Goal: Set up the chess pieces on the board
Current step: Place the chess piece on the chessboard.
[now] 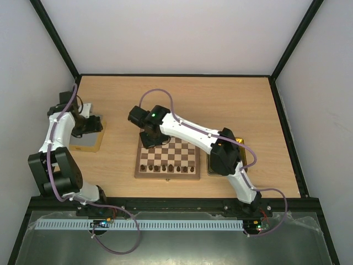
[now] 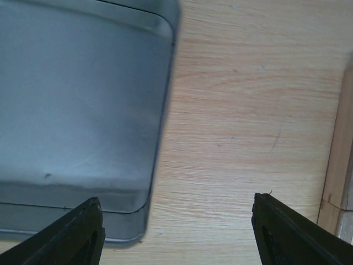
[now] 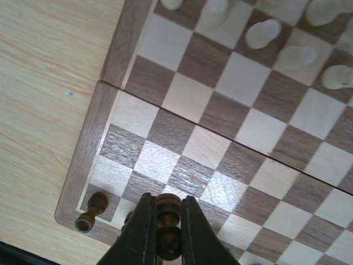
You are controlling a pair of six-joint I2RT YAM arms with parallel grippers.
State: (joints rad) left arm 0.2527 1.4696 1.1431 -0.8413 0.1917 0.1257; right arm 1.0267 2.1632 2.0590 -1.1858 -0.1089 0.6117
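Note:
The board [image 1: 185,149] lies in the middle of the table, with a row of pieces [image 1: 165,167] along its near edge. My right gripper [image 1: 148,140] is over the board's far left corner. In the right wrist view it [image 3: 167,200] is shut on a dark brown chess piece [image 3: 168,221] just above the squares near a board [image 3: 182,94] corner. Another dark piece [image 3: 91,212] is on the corner square. Several cream pieces [image 3: 265,33] stand farther across the board. My left gripper [image 2: 176,232] is open and empty over bare table beside a tray.
A shiny metal tray [image 1: 88,144] lies at the left under my left gripper [image 1: 91,124]; its corner [image 2: 83,110] fills the left part of the left wrist view. A second gold tray [image 1: 212,165] lies right of the board, partly under my right arm. The enclosure walls surround the table.

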